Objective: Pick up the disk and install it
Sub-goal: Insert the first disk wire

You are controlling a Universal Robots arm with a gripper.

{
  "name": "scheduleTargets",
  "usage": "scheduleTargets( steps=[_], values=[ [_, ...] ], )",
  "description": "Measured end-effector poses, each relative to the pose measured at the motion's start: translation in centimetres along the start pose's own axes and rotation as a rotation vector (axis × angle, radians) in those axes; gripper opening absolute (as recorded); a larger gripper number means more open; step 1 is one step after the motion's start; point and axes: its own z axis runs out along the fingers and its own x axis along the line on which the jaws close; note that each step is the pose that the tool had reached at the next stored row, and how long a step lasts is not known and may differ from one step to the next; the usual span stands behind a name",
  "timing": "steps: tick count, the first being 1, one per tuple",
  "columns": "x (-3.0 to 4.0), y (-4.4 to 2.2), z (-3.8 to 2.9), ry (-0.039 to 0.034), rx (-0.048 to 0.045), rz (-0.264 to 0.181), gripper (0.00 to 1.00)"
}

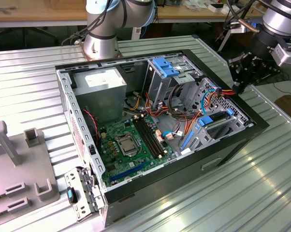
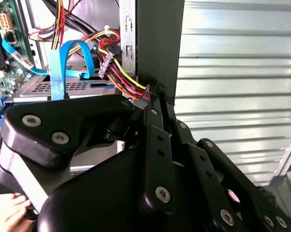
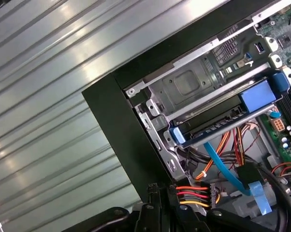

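My hand [image 1: 238, 87], a black metal claw of jointed links and bright screw heads, hangs at the rim of the open black steel computer case [image 1: 232, 147], over the corner that lies toward the exterior view's right. In the second wrist view its fingers [image 2: 154, 140] are drawn narrow, tips nearly meeting, and they hold a bundle of wires; they point down just beside the case's dark wall. From the tips runs this bundle of red, orange, yellow and black insulated wires [image 3: 194, 195] that ends in a pale plastic plug. The flat grey metal disk in its glossy bright blue plastic carrier rail [image 3: 223, 126] is not in my grasp. It lies seated in a bay of the stamped grey sheet-metal drive cage [image 3: 186, 87], inside the case and near my hand, with the rail's broad blue tab facing the green circuit board [image 1: 131, 145]. A thin, flat, light blue ribbon cable [image 3: 223, 166] curves between the disk's bay and my fingers. Deeper in the case a separate blue plastic bracket [image 1: 165, 66] caps a taller cage. The case rests on a bench of ribbed, shiny silver metal [image 1: 261, 188] whose ridges catch streaks of light.
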Motion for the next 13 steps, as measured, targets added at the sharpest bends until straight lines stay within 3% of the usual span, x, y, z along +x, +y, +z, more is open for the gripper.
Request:
scheduleTargets(
  steps=[5,11,13],
  values=[
    [-0.07,0.04,0.02,0.0033,-0.0053,0.050,0.17],
    [-1.51,0.87,-0.17,0.0037,-0.0060,0.056,0.17],
    [-1.58,0.91,-0.15,0.0045,-0.0071,0.071,0.17]
  ],
)
